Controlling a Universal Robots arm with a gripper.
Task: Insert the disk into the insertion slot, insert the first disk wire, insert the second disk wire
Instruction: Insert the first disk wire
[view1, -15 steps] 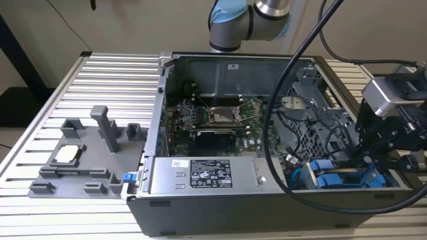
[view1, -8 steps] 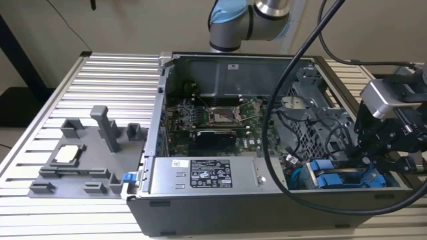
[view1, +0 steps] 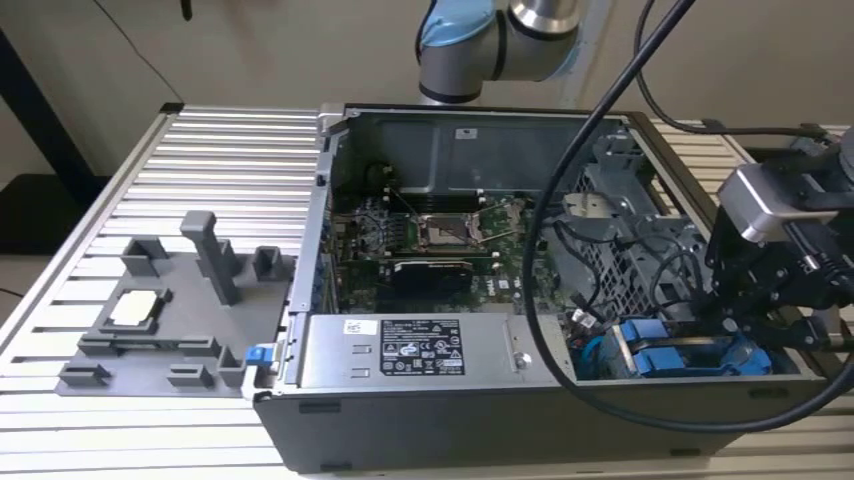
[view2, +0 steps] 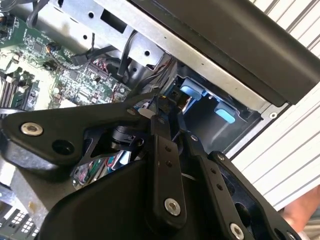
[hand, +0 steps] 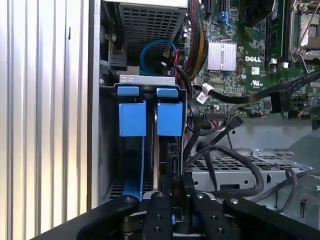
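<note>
An open computer case (view1: 441, 400) sits on a slatted metal surface (view1: 227, 160), with a grey fixture tray (view1: 160, 330) lying just beside it on the exterior view's left. Along the near side of the case is a large silver power-supply box (view1: 400, 350). The arm (view1: 481, 40) reaches in from the far side, and its gripper (hand: 176, 187) hangs over the case's near corner on the exterior view's right. There the insertion slot (hand: 112, 165) of the grey drive cage opens. Two blue carriers are seated side by side in it. I judge the disk (hand: 170, 118) to be the one in line with the gripper, with the second blue carrier (hand: 132, 118) beside it. So the first step looks done. Black cables (hand: 225, 155) drape over the cage near the gripper, but whether either disk wire is plugged in is hidden. The gripper most likely has hold of something, but what it is I cannot tell. As for writing, a white printed label (view1: 420, 345) is on the power-supply box, print is on the circuit board (hand: 250, 75), and a small white tag (hand: 206, 90) hangs on one cable.
</note>
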